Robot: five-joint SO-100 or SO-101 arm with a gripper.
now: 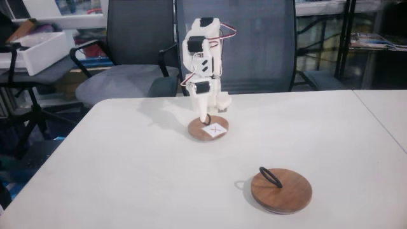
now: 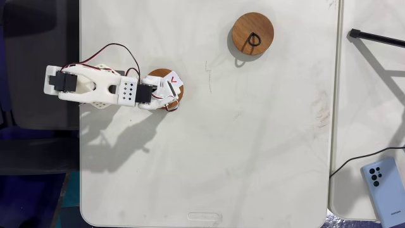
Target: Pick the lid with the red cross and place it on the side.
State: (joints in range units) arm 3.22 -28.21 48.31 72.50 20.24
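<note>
The white hand (image 1: 206,118) is hovering over the small round brown wooden red-cross lid (image 1: 213,130); its grip is unclear. It should be pinching the black ring squarely before lifting.

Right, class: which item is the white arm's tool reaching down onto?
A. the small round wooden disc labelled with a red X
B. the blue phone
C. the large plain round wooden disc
A: the tool sits at the black ring handle of the small round wooden disc with the red-X label; the larger plain wooden disc lies apart.
</note>
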